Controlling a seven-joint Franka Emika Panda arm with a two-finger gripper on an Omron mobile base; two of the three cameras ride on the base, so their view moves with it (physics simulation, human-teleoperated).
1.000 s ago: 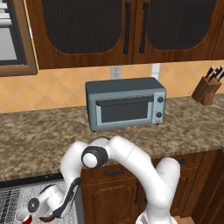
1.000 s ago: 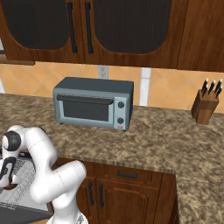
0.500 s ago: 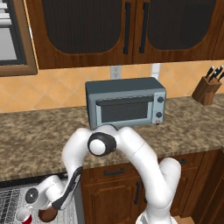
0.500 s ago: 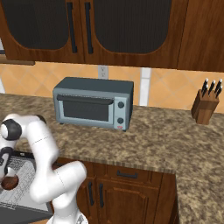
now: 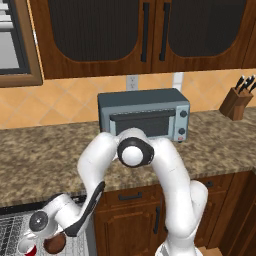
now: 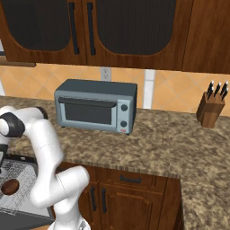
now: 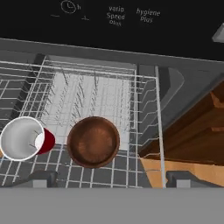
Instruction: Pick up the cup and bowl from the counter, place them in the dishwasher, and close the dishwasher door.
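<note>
With my gripper point(image 7: 107, 183) spread wide and empty just above the bowl point(image 7: 93, 141), cup point(image 7: 27, 138) beside it in the rack point(image 7: 144, 109), I risk snagging wires lifting out.

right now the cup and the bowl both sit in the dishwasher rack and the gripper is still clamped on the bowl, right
Not quite. The cup and bowl do sit side by side in the dishwasher rack, but the gripper is open above the bowl, not clamped on it. The hand view shows its fingertips spread wide of the bowl.
</note>
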